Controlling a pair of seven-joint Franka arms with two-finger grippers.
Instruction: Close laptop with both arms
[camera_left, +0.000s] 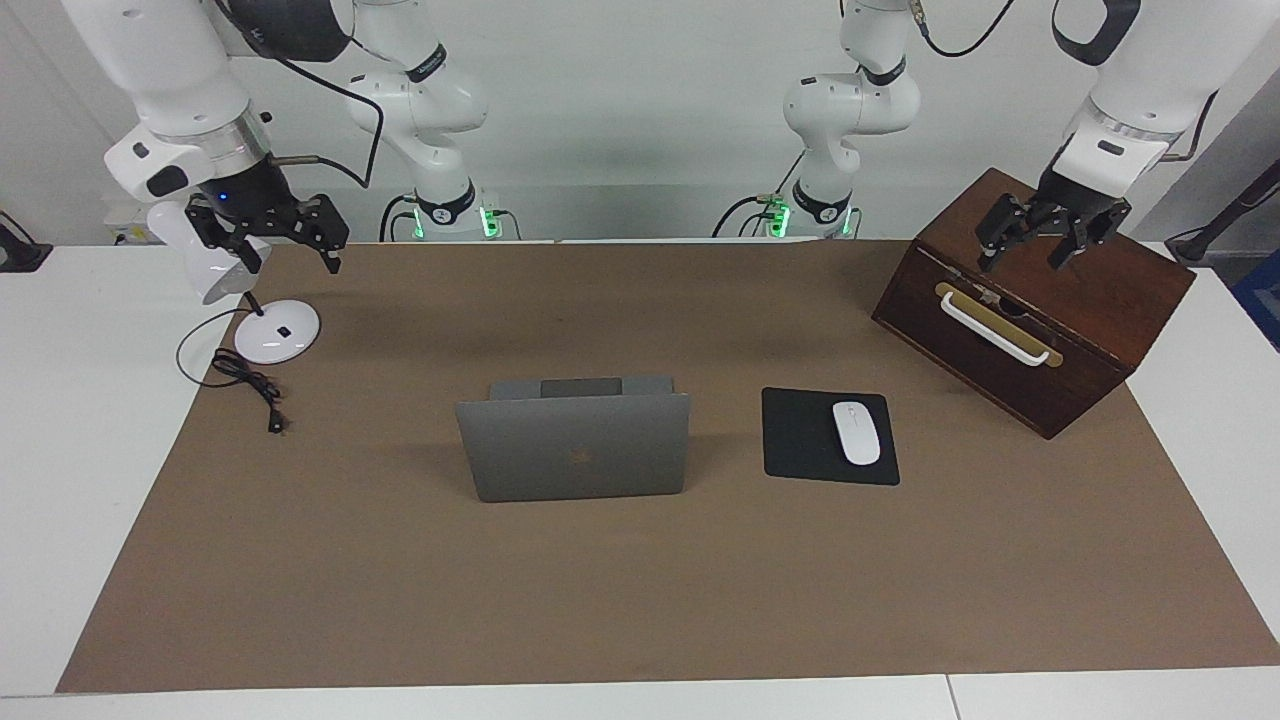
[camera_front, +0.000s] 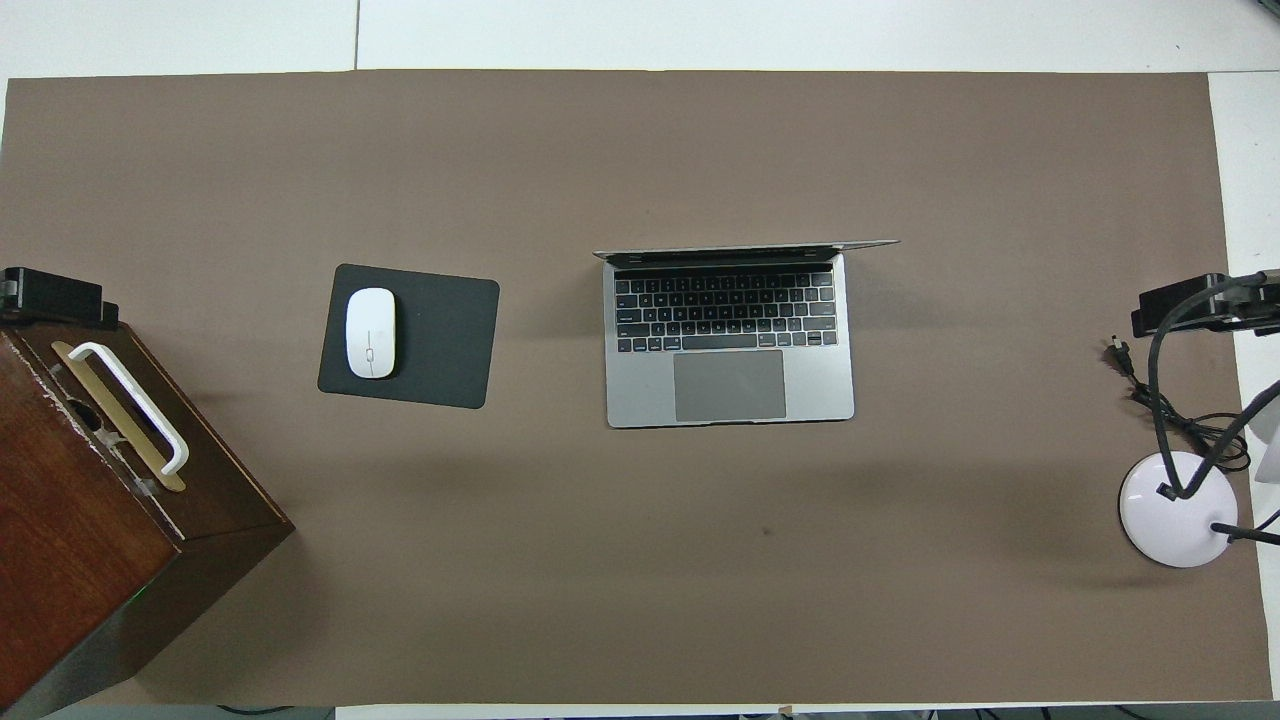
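Observation:
The silver-grey laptop (camera_left: 575, 445) stands open at the middle of the brown mat, its lid upright and its keyboard (camera_front: 728, 312) toward the robots. My left gripper (camera_left: 1023, 262) hangs open and empty over the wooden box, well away from the laptop toward the left arm's end; its tip shows in the overhead view (camera_front: 50, 297). My right gripper (camera_left: 287, 258) hangs open and empty over the desk lamp, toward the right arm's end; it also shows in the overhead view (camera_front: 1190, 305). Neither gripper touches the laptop.
A black mouse pad (camera_left: 800, 440) with a white mouse (camera_left: 856, 432) lies beside the laptop toward the left arm's end. A dark wooden box (camera_left: 1040, 350) with a white handle stands at that end. A white desk lamp (camera_left: 277, 332) and its cable (camera_left: 250, 385) are at the right arm's end.

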